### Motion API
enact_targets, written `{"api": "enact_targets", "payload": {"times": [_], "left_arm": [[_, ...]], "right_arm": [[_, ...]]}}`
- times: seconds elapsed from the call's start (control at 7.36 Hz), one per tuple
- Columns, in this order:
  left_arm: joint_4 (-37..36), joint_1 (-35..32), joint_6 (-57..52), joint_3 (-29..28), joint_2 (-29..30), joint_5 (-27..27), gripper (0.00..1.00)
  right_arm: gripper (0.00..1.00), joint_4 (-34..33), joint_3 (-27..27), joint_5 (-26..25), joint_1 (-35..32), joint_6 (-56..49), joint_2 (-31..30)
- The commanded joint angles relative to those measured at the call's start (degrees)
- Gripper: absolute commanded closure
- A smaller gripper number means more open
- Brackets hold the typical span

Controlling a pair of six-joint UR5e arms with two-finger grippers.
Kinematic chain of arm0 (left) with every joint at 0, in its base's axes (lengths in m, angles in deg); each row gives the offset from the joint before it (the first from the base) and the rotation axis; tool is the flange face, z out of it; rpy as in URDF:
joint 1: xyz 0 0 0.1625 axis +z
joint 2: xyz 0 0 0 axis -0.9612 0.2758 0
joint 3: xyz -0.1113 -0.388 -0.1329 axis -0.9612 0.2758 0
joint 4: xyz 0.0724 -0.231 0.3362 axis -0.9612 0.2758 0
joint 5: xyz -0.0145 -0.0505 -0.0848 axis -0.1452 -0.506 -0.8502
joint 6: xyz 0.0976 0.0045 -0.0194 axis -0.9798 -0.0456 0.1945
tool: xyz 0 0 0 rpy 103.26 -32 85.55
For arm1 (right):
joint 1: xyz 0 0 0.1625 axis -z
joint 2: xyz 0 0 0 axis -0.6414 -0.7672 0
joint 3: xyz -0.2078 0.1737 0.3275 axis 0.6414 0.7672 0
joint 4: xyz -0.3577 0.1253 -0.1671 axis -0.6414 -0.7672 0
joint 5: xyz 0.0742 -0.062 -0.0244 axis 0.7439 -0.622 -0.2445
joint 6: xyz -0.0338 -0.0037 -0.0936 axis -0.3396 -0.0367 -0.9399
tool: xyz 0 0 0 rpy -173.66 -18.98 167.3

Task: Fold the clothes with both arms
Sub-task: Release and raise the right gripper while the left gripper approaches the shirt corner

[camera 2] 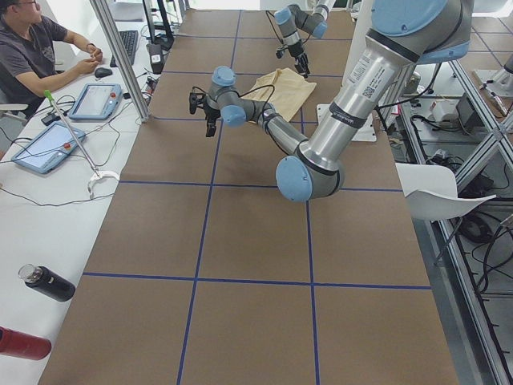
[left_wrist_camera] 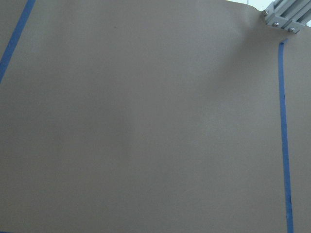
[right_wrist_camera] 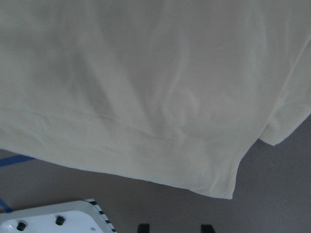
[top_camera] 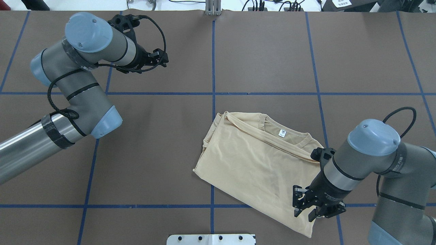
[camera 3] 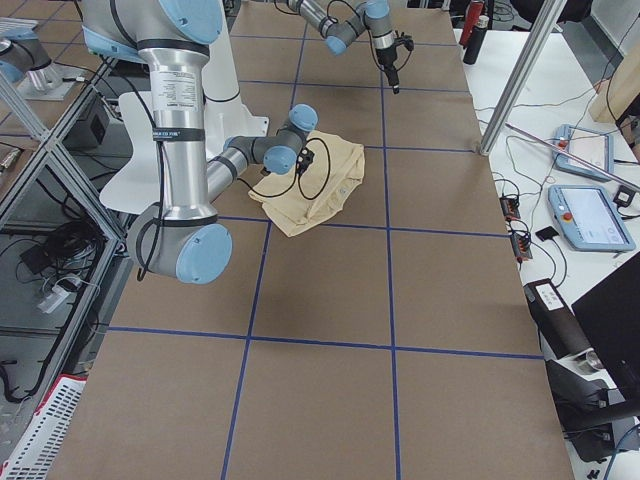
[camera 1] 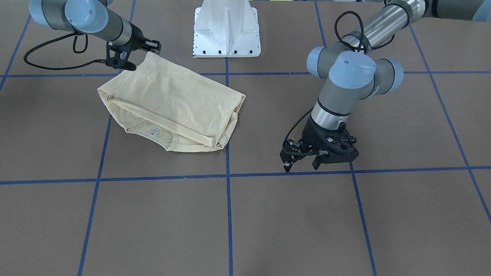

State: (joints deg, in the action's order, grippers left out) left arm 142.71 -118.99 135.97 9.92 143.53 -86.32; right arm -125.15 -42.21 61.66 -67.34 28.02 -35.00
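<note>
The shirt (top_camera: 259,160) is laid folded into a rough rectangle on the worktop (top_camera: 153,153), on the robot's right half and close to the robot-side edge. One corner is turned toward the white pedestal base (camera 1: 226,30). The ribbed neckline and its small white neck tag (top_camera: 282,133) are turned toward the far, operators' edge. No print is seen on the upper face of the cloth.

The right gripper (top_camera: 304,214) is held over the shirt's corner nearest the robot-side edge, at the cloth's right-hand border. In the right wrist view its two fingertips (right_wrist_camera: 206,226) are seen spread apart at the bottom of the frame, over bare worktop just past the hem, with nothing between them. Whether the cloth is touched cannot be told.

The left gripper (camera 1: 302,165) is held over bare worktop on the left half, toward the far edge and well apart from the shirt. Its fingers are seen parted and empty beside a blue tape line (camera 1: 383,170). The brown surface, tape and a metal profile at the table's edge are shown in its wrist view.
</note>
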Motion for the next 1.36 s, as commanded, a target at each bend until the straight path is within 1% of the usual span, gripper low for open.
{"api": "enact_targets", "payload": {"times": [0.0, 0.14, 0.27, 0.41, 0.54, 0.68, 0.82, 1.09, 1.22], "left_arm": [[0.18, 2.01, 0.38, 6.95, -4.33, -5.61, 0.07], [0.35, 3.93, 1.51, 10.39, -6.1, -6.86, 0.07], [1.66, 7.08, 8.75, 12.59, -7.68, -6.79, 0.07], [4.02, 10.6, 14.82, 14.36, -8.05, -6.18, 0.07], [6.22, 14.9, 21.32, 15.94, -9.88, -5.3, 0.07], [10.94, 21.2, 26.44, 15.52, -10.16, 2.19, 0.07], [11.08, 25.27, 29.27, 15.43, -10.25, 6.44, 0.07], [7.41, 27.93, 29.21, 13.86, -10.08, 6.66, 0.07], [7.3, 28.03, 28.95, 12.72, -9.64, 6.66, 0.07]], "right_arm": [[0.0, 0.08, 0.06, -1.44, -7.42, -0.13, 4.36], [0.0, 0.08, 0.41, -1.98, -10.93, -0.31, 5.68], [0.0, 0.16, 0.59, -3.98, -13.67, -0.57, 6.22], [0.0, 0.16, 0.76, -5.66, -15.87, -1.01, 6.92], [0.0, 0.16, 0.77, -7.93, -16.76, -1.02, 6.93], [0.0, 0.16, 1.2, -9.44, -16.77, -1.28, 7.01], [0.0, 0.25, 1.55, -9.54, -16.77, -1.28, 7.1], [0.0, 0.25, 1.64, -9.54, -16.77, -1.28, 7.8], [0.0, 0.17, 1.73, -9.54, -16.77, -1.28, 8.15]]}}
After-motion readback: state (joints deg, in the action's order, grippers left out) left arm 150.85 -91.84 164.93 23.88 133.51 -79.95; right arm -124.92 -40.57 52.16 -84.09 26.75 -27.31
